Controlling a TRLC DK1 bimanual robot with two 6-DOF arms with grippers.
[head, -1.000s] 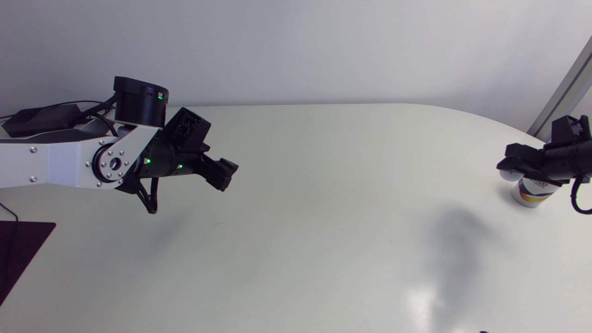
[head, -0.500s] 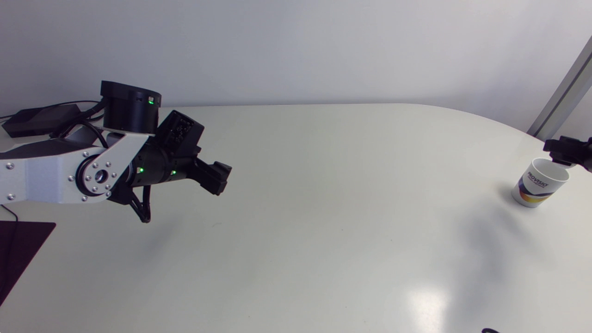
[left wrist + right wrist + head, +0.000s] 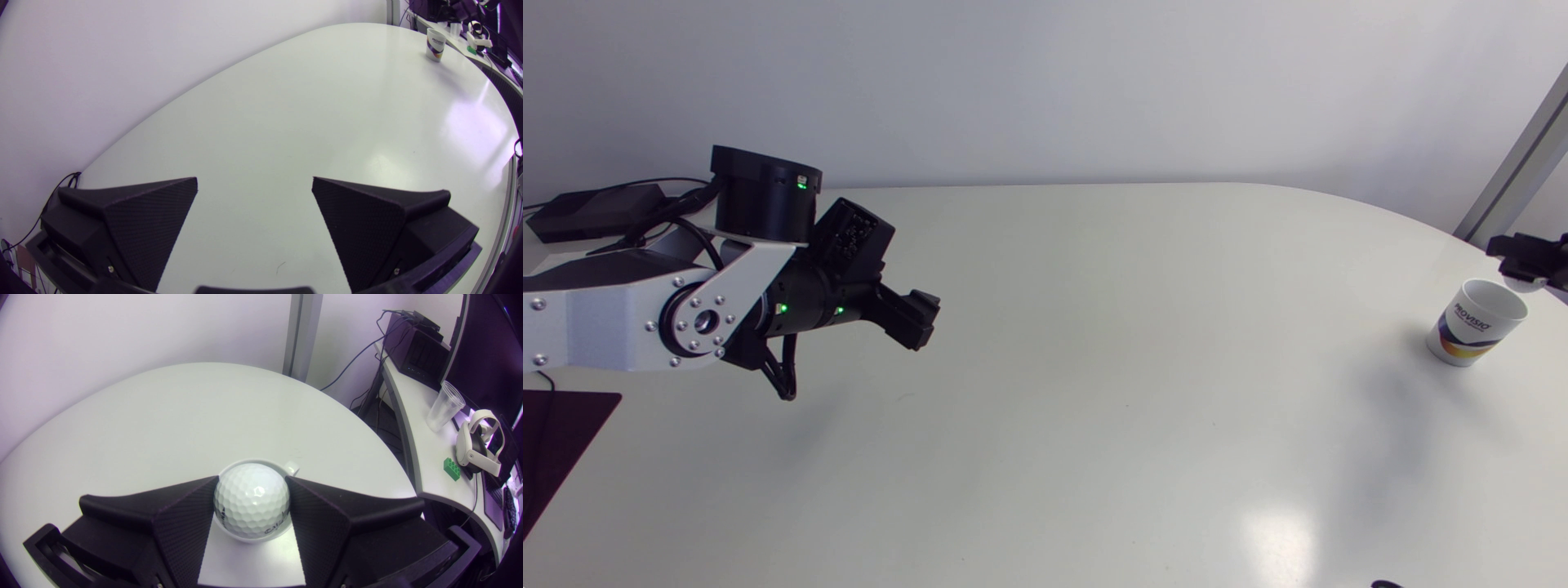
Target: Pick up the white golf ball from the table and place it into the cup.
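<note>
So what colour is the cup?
The cup is white with an orange, yellow and dark-blue swirl; best in head view.

The cup (image 3: 1474, 322) is standing near the right edge of the table (image 3: 1094, 408), the right gripper (image 3: 1531, 261) is hanging just over its rim with the golf ball (image 3: 252, 500) sitting between its fingers, and the left gripper (image 3: 915, 314) is hovering well apart over the table's left side.

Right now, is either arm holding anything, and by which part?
The right jaws pinch the ball by its opposite sides; the left jaws hold nothing.
</note>
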